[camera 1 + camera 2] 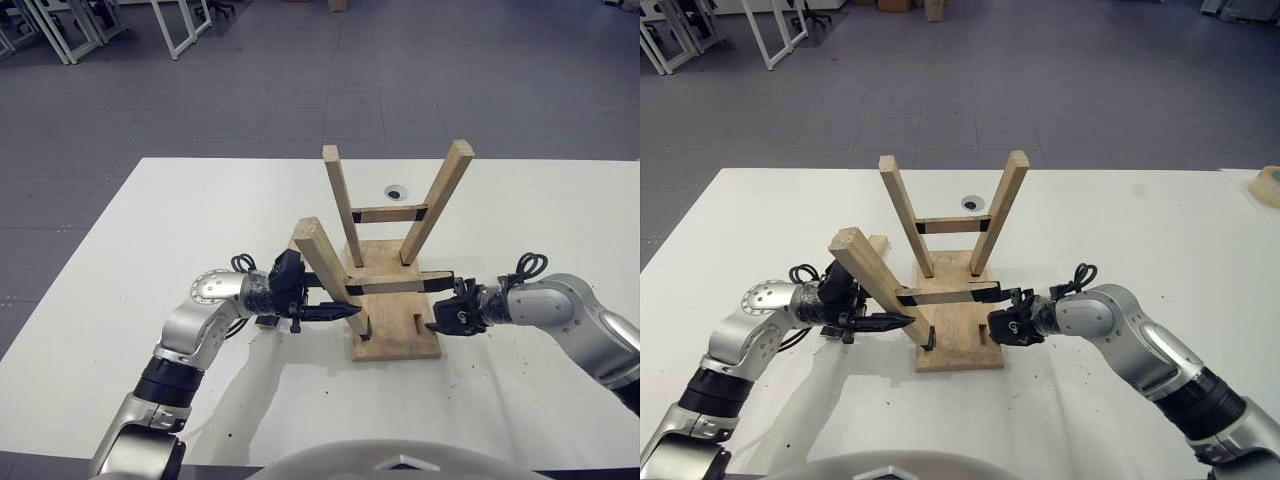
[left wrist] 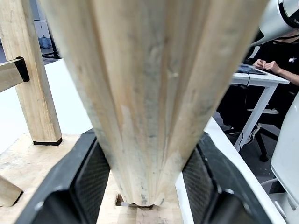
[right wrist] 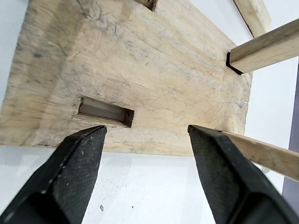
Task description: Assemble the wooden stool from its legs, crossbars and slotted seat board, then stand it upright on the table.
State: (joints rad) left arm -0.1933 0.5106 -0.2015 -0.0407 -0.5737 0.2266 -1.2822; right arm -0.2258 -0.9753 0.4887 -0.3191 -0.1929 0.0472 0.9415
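Here, left pincer [image 1: 342,312] around leg [image 1: 322,255]; right pincer [image 3: 147,133] — agape — beside seat board [image 3: 154,70].

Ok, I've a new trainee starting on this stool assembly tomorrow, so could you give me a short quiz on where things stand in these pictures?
1. True or false: the right end effector is open and holds nothing.
2. What does the left end effector grip? A. nothing B. a tilted leg C. the right end effector
3. Fill in: the slot in the seat board nearest the right end effector is ____.
Key: 1 true; 2 B; 3 empty.
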